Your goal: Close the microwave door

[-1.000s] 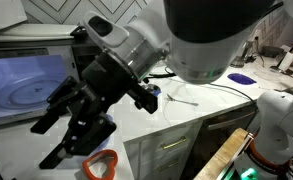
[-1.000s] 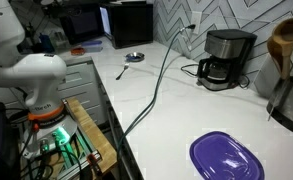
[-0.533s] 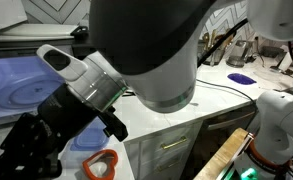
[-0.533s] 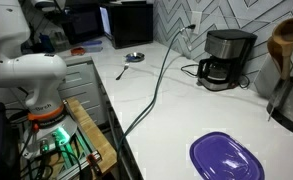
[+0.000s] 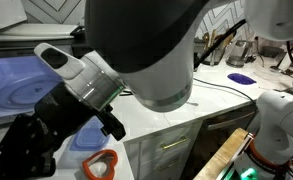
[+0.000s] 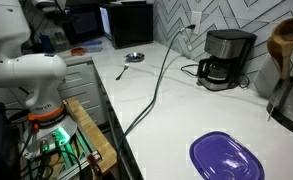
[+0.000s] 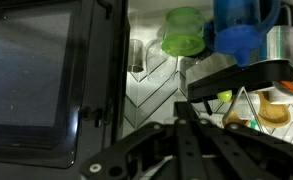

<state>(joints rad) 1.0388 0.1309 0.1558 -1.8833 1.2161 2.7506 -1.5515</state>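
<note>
In the wrist view the microwave door [image 7: 36,85] fills the left half, a black frame around dark glass, with its edge near the middle. My gripper [image 7: 186,125] rises from the bottom just right of that edge, fingers pressed together and holding nothing. In an exterior view the microwave [image 5: 16,90] stands open, showing its pale inside and round turntable. The black gripper [image 5: 26,155] hangs low in front of it, and my arm hides most of the scene. In an exterior view the microwave [image 6: 126,22] is a black box far back on the counter.
A black coffee maker [image 6: 226,58], a purple lid [image 6: 226,158], a small bowl [image 6: 134,57] and a long cable [image 6: 156,85] lie on the white counter. An orange object [image 5: 101,165] sits near the counter edge. A green cup [image 7: 184,32] and a blue container [image 7: 241,30] stand against the tiled wall.
The gripper's fingers have gone from spread apart to shut. The arm swung down and left in front of the microwave, then moved only a little over the last half second.
</note>
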